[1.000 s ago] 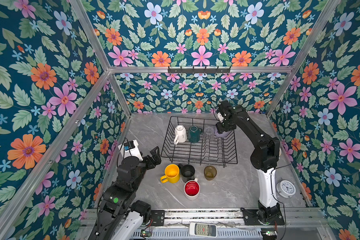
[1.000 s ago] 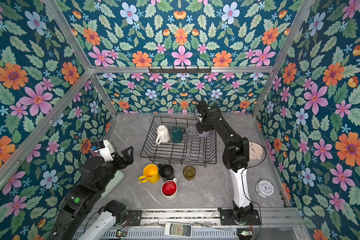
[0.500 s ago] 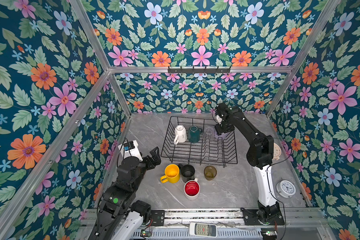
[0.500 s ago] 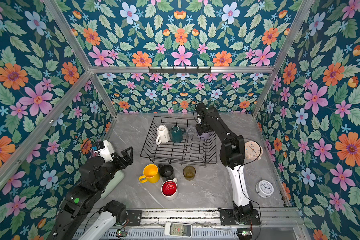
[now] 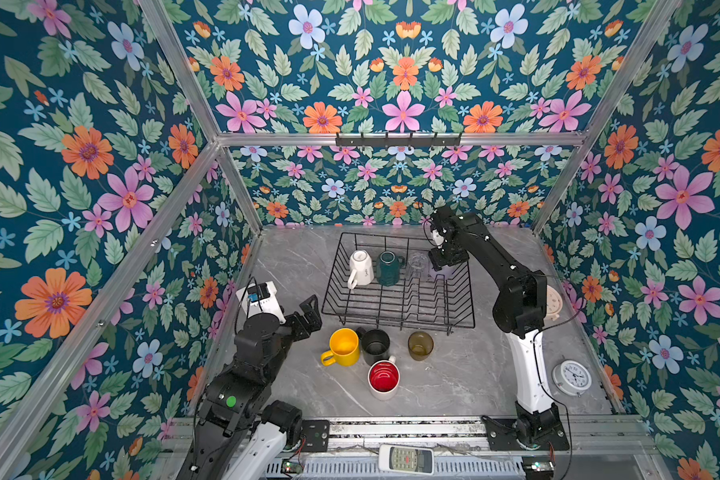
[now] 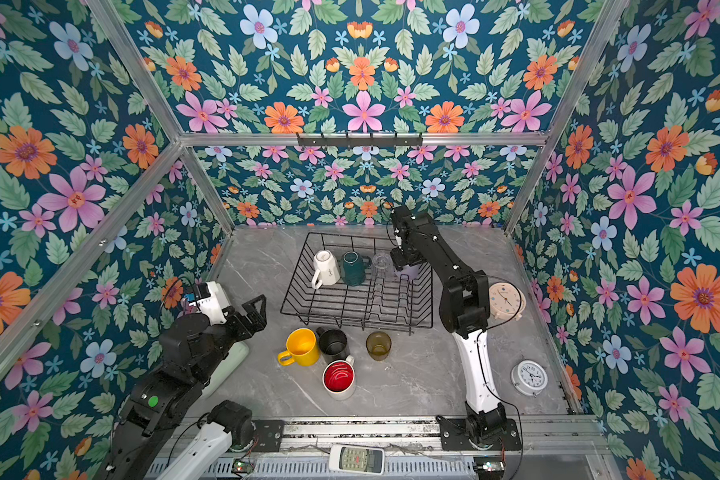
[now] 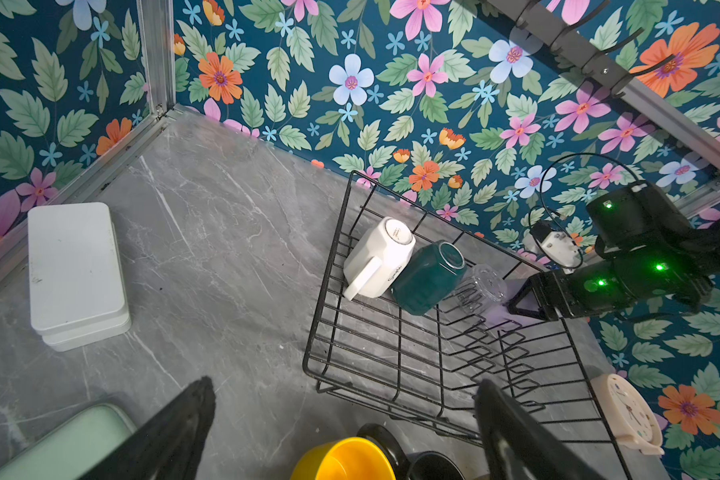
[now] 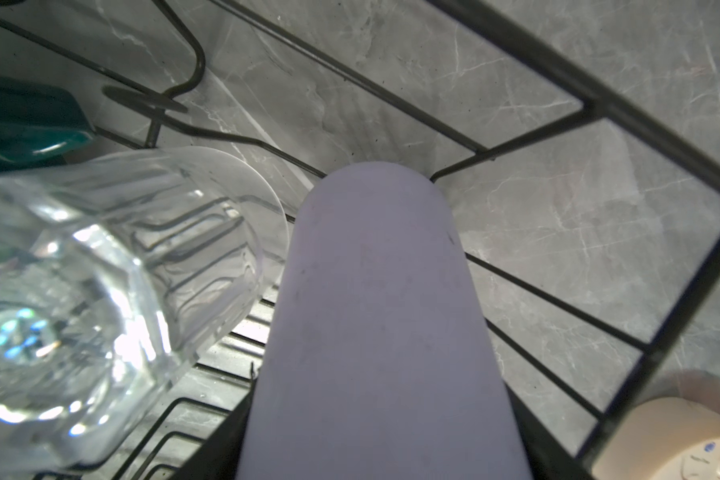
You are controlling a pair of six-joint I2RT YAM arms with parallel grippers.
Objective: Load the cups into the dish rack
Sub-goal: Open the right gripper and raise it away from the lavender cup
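1. Right pincer (image 5: 443, 266) is down in the rack (image 5: 391, 305), at the right end of its far row, jaws either side of the lilac tumbler (image 8: 375, 316)
2. Change over the last second is small: right elbow drawn in toward the middle of the worktop (image 5: 454, 386), so more of the clock (image 5: 554, 303) by the right edge shows behind it; wrist steeper over the rack; pincer tip barely shifted
3. Tumbler itself has hardly moved; it looks to lie on the wires, just beside the glass (image 8: 100, 282); touching it or not, cannot tell
4. Grip: cannot tell whether the jaws clench the tumbler or have just let go; no gap shows in the wrist view
5. Left pincer (image 5: 310, 316) spread wide, empty, hanging near the left edge; unmoved
6. Far row, left to right: white mug (image 5: 360, 266), green mug (image 5: 388, 268), glass, tumbler; the first three unmoved
7. Meaning, as judged: fourth cup is as good as placed; what remains is the release and a clean straight withdrawal, with the glass near enough to be knocked
8. Out on the worktop, just before the rack's near side: yellow mug (image 5: 344, 347), black mug (image 5: 376, 345), amber tumbler (image 5: 420, 345), then red mug (image 5: 383, 378) closer to the near edge; half the load left
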